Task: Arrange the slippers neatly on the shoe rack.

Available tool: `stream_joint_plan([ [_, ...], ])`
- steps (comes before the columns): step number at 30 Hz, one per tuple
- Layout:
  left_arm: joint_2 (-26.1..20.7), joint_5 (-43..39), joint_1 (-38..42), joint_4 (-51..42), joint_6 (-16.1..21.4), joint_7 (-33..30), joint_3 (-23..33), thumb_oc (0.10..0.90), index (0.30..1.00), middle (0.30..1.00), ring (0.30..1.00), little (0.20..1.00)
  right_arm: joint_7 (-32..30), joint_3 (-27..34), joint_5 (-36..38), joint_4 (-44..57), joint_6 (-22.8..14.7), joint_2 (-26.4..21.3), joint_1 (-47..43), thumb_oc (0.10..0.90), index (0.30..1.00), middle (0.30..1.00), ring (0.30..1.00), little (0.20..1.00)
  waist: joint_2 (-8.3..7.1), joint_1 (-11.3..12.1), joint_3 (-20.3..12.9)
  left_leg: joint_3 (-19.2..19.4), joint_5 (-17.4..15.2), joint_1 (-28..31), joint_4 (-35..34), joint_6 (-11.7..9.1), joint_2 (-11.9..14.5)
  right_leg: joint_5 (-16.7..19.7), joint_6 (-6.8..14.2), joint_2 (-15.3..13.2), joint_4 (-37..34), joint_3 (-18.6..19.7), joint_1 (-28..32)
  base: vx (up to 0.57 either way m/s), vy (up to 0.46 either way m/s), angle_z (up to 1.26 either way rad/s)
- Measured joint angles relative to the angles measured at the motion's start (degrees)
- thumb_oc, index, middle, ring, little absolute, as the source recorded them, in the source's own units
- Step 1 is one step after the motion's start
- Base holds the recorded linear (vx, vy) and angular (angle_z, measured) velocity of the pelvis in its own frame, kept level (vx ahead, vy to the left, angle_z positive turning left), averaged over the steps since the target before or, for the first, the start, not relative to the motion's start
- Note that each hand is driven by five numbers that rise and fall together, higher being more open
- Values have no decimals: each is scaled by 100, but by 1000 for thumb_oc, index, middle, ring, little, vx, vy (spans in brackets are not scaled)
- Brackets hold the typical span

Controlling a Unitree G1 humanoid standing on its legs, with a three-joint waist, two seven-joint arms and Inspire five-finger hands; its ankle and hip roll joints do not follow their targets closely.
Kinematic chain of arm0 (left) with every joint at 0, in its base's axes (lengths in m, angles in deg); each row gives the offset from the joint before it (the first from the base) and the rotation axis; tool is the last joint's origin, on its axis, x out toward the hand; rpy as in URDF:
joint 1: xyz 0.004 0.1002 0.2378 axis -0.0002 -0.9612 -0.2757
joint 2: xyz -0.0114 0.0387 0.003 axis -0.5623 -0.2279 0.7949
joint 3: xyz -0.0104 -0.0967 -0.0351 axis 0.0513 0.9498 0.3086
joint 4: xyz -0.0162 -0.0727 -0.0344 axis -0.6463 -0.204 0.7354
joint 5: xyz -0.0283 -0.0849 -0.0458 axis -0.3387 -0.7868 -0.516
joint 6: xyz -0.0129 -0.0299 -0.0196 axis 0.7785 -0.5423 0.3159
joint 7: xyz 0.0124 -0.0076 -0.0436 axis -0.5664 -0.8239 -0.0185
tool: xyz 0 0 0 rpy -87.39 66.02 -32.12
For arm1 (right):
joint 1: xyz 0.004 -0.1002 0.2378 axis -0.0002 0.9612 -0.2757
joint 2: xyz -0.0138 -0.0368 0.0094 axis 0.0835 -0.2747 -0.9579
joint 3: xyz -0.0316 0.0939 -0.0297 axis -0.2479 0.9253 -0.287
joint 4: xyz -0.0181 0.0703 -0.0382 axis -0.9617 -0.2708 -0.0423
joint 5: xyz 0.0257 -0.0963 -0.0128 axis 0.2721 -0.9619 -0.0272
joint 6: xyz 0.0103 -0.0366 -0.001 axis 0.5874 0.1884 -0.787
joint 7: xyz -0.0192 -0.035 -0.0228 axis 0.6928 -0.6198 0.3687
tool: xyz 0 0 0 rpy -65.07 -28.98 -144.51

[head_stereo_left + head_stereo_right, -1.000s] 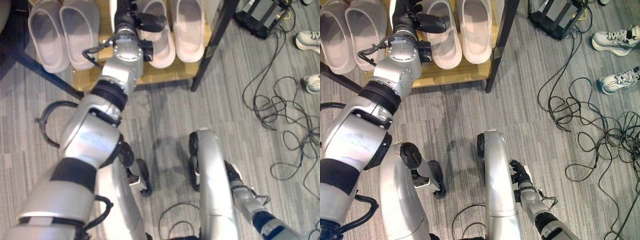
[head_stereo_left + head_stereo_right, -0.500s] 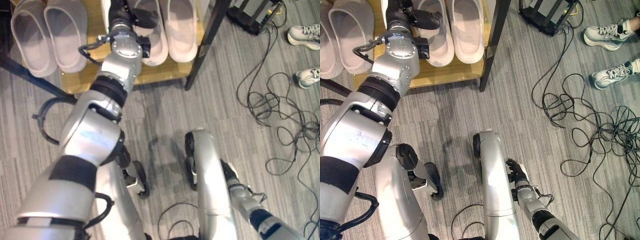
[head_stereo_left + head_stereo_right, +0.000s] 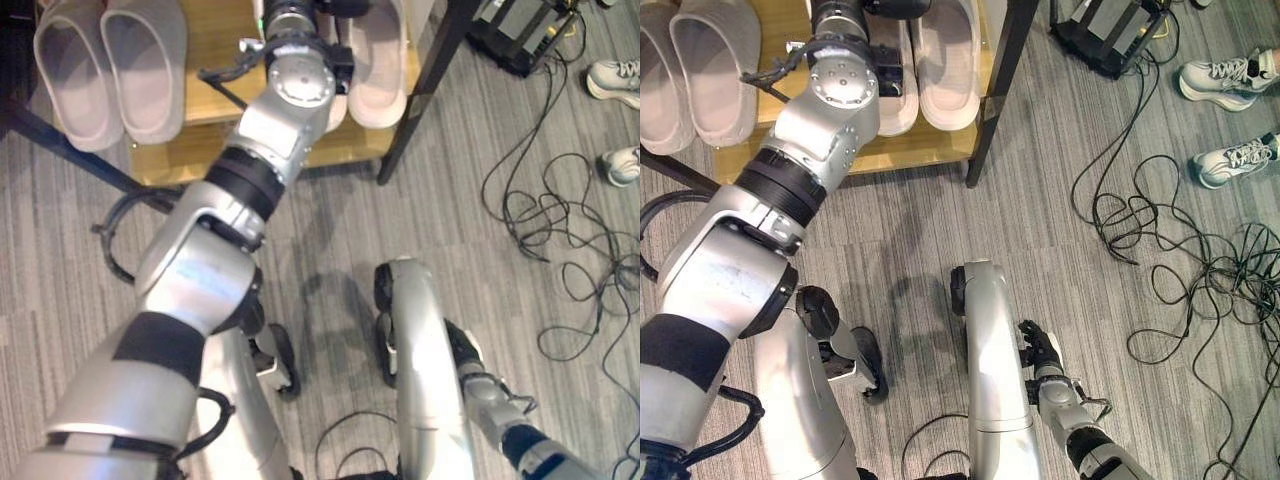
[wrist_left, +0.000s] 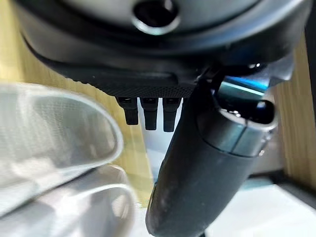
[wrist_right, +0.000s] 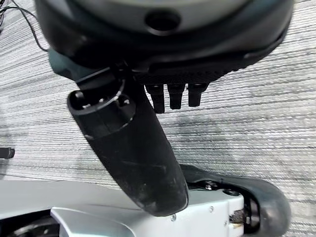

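Left arm reaches forward over the shoe rack (image 3: pixel 200 150). Left hand (image 3: pixel 300 15) sits at the top edge of the head views, above the wooden shelf, over the right pair of slippers. In the left wrist view the fingers (image 4: pixel 148 111) point out straight and loose, thumb alongside, nothing gripped; a pale slipper lies just beside them on the yellow wood.

Four pale slippers on the shelf, heels toward the robot. Left pair (image 3: pixel 110 65) side by side, touching. Of the right pair, the outer slipper (image 3: pixel 378 70) is clear; the inner slipper (image 3: pixel 896 95) is mostly hidden behind the wrist.

Right hand (image 3: pixel 1045 365) hangs low over the grey floor (image 3: pixel 1120 150), fingers relaxed and straight, holding nothing.

Loose black cables (image 3: pixel 1160 250) and two sneakers (image 3: pixel 1225 80) lie on the floor to the right.
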Motion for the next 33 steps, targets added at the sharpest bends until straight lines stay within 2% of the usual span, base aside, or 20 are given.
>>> stream_joint_plan([
  [5, -39, -11, -157, -361, -10, -9, 118, 800, 900, 900, 900, 900, -79, 26, -16, 8, 2, 2, -16, 800, 900, 900, 900, 900, 0, 60, 0, -25, 40, 8, -1, -80, -79, -41, -83, -57, 70, -8, 3, -20, -8, 6],
  [6, -219, -12, -668, -1313, 81, -6, 312, 800, 900, 900, 900, 900, -130, 86, -50, 21, 13, 5, -7, 800, 900, 900, 900, 900, 2, 122, -1, -30, 41, 59, -7, -114, -92, -57, -89, -54, 83, -11, 34, 0, 0, 0],
  [7, -276, -9, -950, -1715, 188, -9, 345, 800, 900, 900, 900, 900, -148, 97, -56, 31, 16, 5, -4, 800, 900, 900, 900, 900, 2, 148, -1, -37, 30, 85, -12, -137, -98, -79, -93, -58, 88, -14, 60, -31, 12, 1],
  [8, -602, 69, -2497, -3788, 424, 18, 824, 800, 900, 900, 900, 900, -258, 290, -279, 373, 171, -55, 48, 800, 900, 900, 900, 900, 12, 179, -1, -66, 1, 230, -42, -219, -153, -140, -101, -59, 84, -26, 186, -43, 35, 2],
  [9, -845, 265, -3425, -4786, 540, 4, 947, 800, 900, 900, 900, 900, -331, 371, -344, 505, 161, -84, 64, 800, 900, 900, 900, 900, 16, 184, -4, -106, -20, 308, -62, -325, -194, -185, -125, -86, 72, -59, 265, -60, 63, 10],
  [10, -1338, 876, -4610, -5846, 620, -1, 968, 800, 900, 900, 900, 900, -490, 735, -565, 563, 116, -56, 48, 800, 900, 900, 900, 900, 17, 358, -5, -229, -20, 316, -91, -376, -301, -238, -238, -142, 67, -180, 318, -43, 31, 13],
  [11, -1391, 956, -4718, -5859, 627, -10, 941, 800, 900, 900, 900, 900, -543, 804, -586, 556, 109, -64, 46, 800, 900, 900, 900, 900, 16, 444, -5, -247, -24, 312, -97, -390, -307, -265, -302, -148, 73, -199, 303, -47, 25, 12],
  [12, -1454, 1082, -4961, -5928, 610, 34, 1094, 800, 900, 900, 900, 900, -576, 933, -665, 519, 119, -74, 22, 800, 900, 900, 900, 900, 26, 580, -5, -286, 15, 313, -97, -428, -358, -227, -269, -152, 75, -233, 317, -20, 13, 3],
  [14, -1798, 1378, -5662, -6121, 623, 94, 1637, 800, 900, 900, 900, 900, -648, 1155, -948, 498, 40, -50, -128, 800, 900, 900, 900, 900, 29, 730, -6, -382, 19, 280, -60, -494, -523, -272, -328, -210, 110, -317, 360, -31, 33, 13],
  [18, -1824, 1562, -7090, -6715, 783, 311, 2623, 800, 900, 900, 900, 900, -777, 1415, -1168, 490, 66, -19, -178, 800, 900, 900, 900, 900, 40, 837, -1, -371, 12, 232, 19, -485, -609, -359, -280, -307, 169, -305, 424, -50, 23, 12],
  [22, -1779, 2105, -8707, -7304, 914, 572, 2898, 800, 900, 900, 900, 900, -856, 2023, -1183, 395, 51, 104, -341, 800, 900, 900, 900, 900, 63, 1122, -5, -343, 36, 404, -399, -489, -578, -332, -329, -330, -258, -341, 597, -123, -35, 4],
  [23, -1810, 2443, -8850, -7313, 939, 491, 2928, 800, 900, 900, 900, 900, -963, 2094, -1180, 288, 25, 159, -443, 800, 900, 900, 900, 900, 65, 1149, -67, -353, 59, 430, -647, -515, -571, -259, -278, -349, -492, -378, 598, -105, -46, 9],
  [24, -1824, 2977, -8815, -7036, 1045, 328, 2906, 800, 900, 900, 900, 900, -1053, 2260, -1169, -154, -77, 222, -628, 800, 900, 900, 900, 900, 58, 1287, -80, -323, 304, 596, -1203, -515, -581, -84, -531, -372, -1035, -485, 704, -73, -35, 20],
  [25, -1839, 3123, -8876, -7049, 1068, 113, 2973, 800, 900, 900, 900, 900, -1123, 2265, -1166, -152, -86, 218, -544, 800, 900, 900, 900, 900, 45, 1355, -168, -276, 480, 706, -1660, -458, -615, 114, -428, -395, -1437, -451, 791, -82, -54, 23],
  [26, -1833, 3213, -8861, -7043, 1130, -2, 2993, 800, 900, 900, 900, 900, -1175, 2270, -1196, -178, -106, 204, -545, 800, 900, 900, 900, 900, 47, 1384, -174, -260, 524, 757, -1811, -501, -612, 155, -371, -403, -1573, -458, 829, -90, -55, 22],
  [28, -1904, 3605, -8685, -6906, 1579, -463, 2975, 800, 900, 900, 900, 900, -1330, 2367, -1282, -479, -62, 120, -614, 800, 900, 900, 900, 900, 110, 1530, -217, -225, 820, 992, -2567, -532, -587, 430, -482, -496, -2294, -615, 1044, -91, -16, 10],
  [30, -1994, 3771, -8454, -6146, 1804, -510, 2528, 800, 900, 900, 900, 900, -1489, 2344, -1478, -1172, 161, 162, -720, 800, 900, 900, 900, 900, 253, 1543, -135, -295, 912, 1696, -3218, -577, -560, 582, -458, -503, -3027, -777, 1790, -32, 0, 2],
  [31, -1949, 3771, -8841, -5848, 1813, -513, 2313, 800, 900, 900, 900, 900, -1493, 2324, -1391, -1096, 92, 302, -226, 800, 900, 900, 900, 900, 162, 1481, -674, -296, 966, 1859, -3610, -557, -549, 655, -443, -514, -3429, -837, 1947, -14, 28, 5],
  [32, -1830, 3769, -9182, -5471, 1887, -517, 2143, 800, 900, 900, 900, 900, -1482, 2337, -1395, -1036, -133, 517, 161, 800, 900, 900, 900, 900, 101, 1369, -986, -349, 988, 2256, -4038, -536, -526, 729, -463, -536, -3927, -1015, 2417, -14, 22, 9],
  [33, -1669, 3778, -9281, -4975, 1949, -539, 1969, 800, 900, 900, 900, 900, -1496, 2398, -1392, -1047, -267, 723, 423, 800, 900, 900, 900, 900, 7, 1322, -1091, -340, 1051, 2722, -4491, -542, -519, 824, -453, -529, -4396, -1085, 2878, 7, 3, 13],
])
